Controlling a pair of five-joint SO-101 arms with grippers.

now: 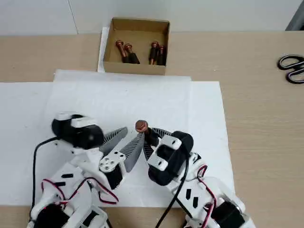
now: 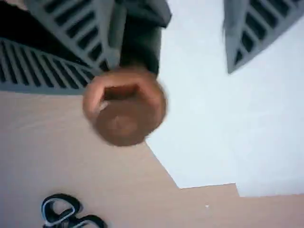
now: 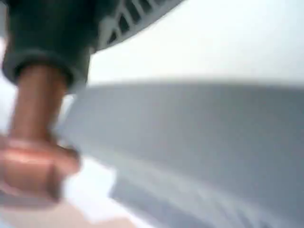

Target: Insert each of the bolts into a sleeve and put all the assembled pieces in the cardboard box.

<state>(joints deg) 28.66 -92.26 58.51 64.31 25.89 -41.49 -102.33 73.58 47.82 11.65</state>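
Two arms stand side by side at the near edge of the table [image 1: 256, 118], on a sheet of white paper [image 1: 95, 104], and their grippers meet tip to tip at the middle.

From the left, the left gripper [image 1: 134, 134] angles in toward the centre. Its fingers are apart, with a wide gap showing in the left wrist view. They clamp nothing, and one fingertip sits just beside the bolt's head.

At the far edge, just past the paper, the box [image 1: 134, 69] holds four assembled pieces [image 1: 127, 51], lying in two pairs on its floor.

Below the box, between the two grippers, the copper bolt [image 1: 141, 126] is held off the paper with its round head toward the box. Its shank is partly inside the dark sleeve [image 1: 150, 135]. The right wrist view shows a stretch of bare shank between head and sleeve, so the two are not pushed fully together.

To the right, the right gripper [image 1: 152, 138] appears closed around the sleeve, with a slatted finger right against it.

Scissors [image 1: 292, 69] lie at the far right edge on bare table, well apart from everything else.
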